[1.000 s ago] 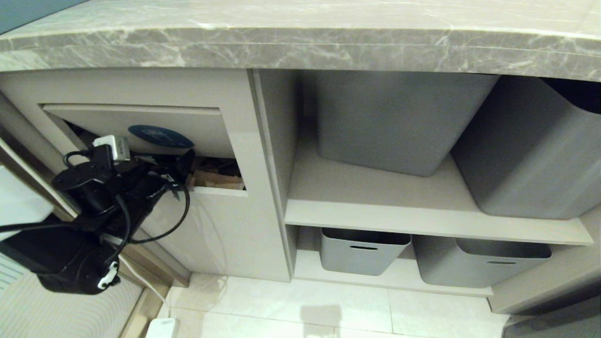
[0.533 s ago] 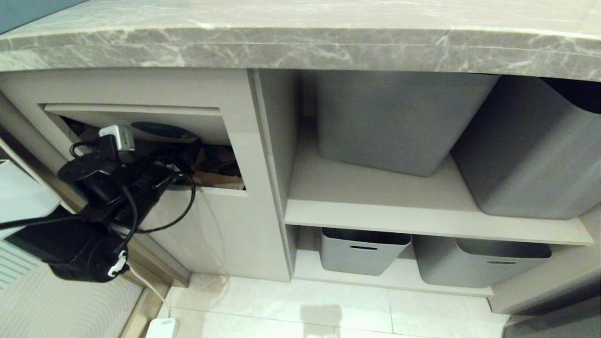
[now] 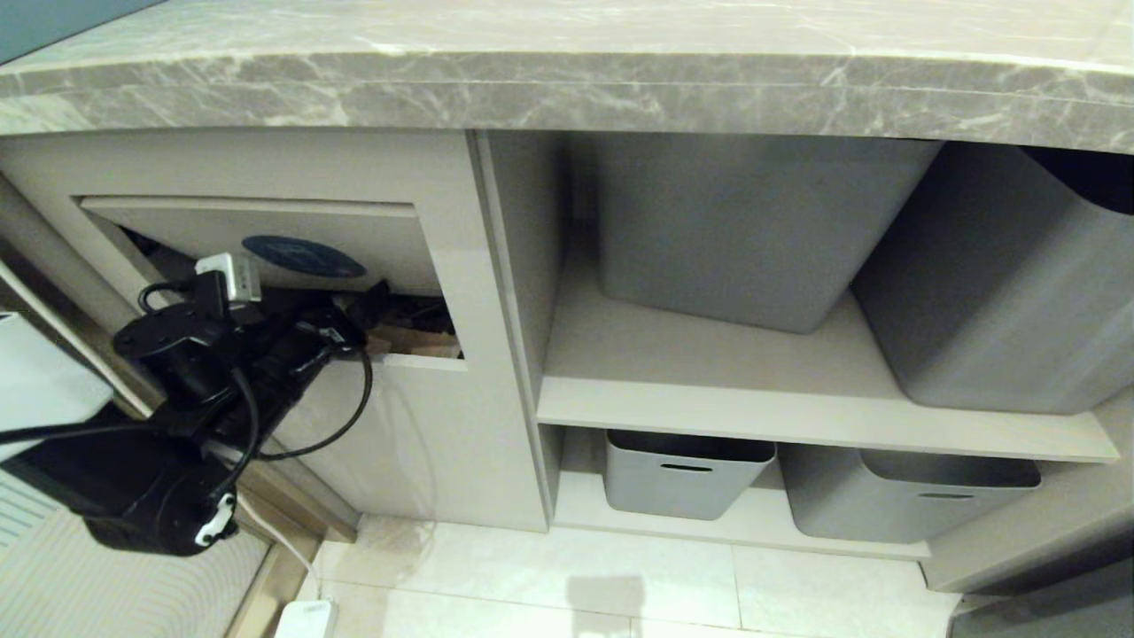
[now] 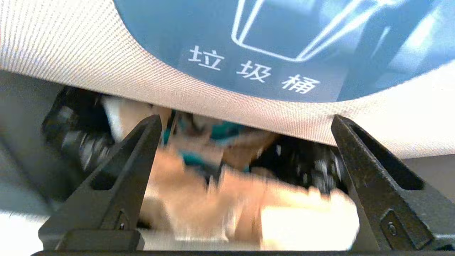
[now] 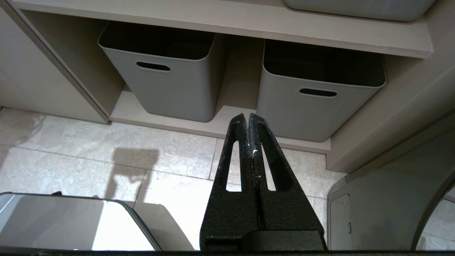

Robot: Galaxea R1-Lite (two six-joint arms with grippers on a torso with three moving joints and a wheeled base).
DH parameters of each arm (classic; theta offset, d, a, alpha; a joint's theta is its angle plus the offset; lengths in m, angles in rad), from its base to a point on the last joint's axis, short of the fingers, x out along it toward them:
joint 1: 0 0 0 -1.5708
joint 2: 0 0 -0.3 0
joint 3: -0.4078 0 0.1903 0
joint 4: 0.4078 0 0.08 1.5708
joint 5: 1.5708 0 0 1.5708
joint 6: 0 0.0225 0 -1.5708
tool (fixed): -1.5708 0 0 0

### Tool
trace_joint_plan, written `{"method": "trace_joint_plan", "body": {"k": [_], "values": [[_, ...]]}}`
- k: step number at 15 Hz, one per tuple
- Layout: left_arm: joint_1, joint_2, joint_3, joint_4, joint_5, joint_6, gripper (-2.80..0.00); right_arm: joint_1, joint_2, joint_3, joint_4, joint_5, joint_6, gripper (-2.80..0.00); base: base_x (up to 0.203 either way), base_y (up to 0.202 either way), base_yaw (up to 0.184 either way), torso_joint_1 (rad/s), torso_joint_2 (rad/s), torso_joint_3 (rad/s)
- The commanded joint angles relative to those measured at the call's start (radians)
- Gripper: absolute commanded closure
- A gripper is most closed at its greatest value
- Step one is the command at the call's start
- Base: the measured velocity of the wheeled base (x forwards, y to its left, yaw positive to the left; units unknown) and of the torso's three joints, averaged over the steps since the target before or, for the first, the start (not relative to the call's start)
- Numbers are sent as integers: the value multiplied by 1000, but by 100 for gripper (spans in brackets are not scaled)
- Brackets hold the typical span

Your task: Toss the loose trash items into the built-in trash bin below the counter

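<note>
The built-in trash bin's beige swing flap (image 3: 266, 239) with its blue oval sticker (image 3: 304, 256) hangs tilted inward below the grey marble counter (image 3: 567, 89). My left gripper (image 3: 359, 317) stands open at the flap's lower edge, in the gap. Brown cardboard scraps (image 3: 415, 340) lie inside the opening, just past the fingertips. In the left wrist view the scraps (image 4: 220, 209) show blurred, some with teal edges, under the flap (image 4: 71, 53), and my left gripper (image 4: 246, 119) grips none of them. My right gripper (image 5: 247, 115) is shut and empty, parked low over the floor.
Right of the bin are open shelves. Two large grey tubs (image 3: 735, 230) stand on the upper shelf and two smaller ones (image 3: 682, 474) on the lower. A black cable (image 3: 337, 416) loops from the left wrist. The floor (image 3: 532, 576) is pale tile.
The flap swung further inward half a second ago and has dropped back, so its sticker shows fully again. My left gripper has shifted slightly right along the opening.
</note>
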Motion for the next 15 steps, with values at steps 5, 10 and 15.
{"method": "trace_joint_plan", "body": {"k": [5,10,15], "values": [[1,-246,296,-9,-5,-1,-280,1,1,-1,1,0,0,0,0,0,0,0,0,0],[5,-463,480,-9,-11,9,-280,1,1,-1,1,1,0,0,0,0,0,0,0,0],[67,-880,474,442,-109,35,-280,1,1,-1,1,1,0,0,0,0,0,0,0,0]]}}
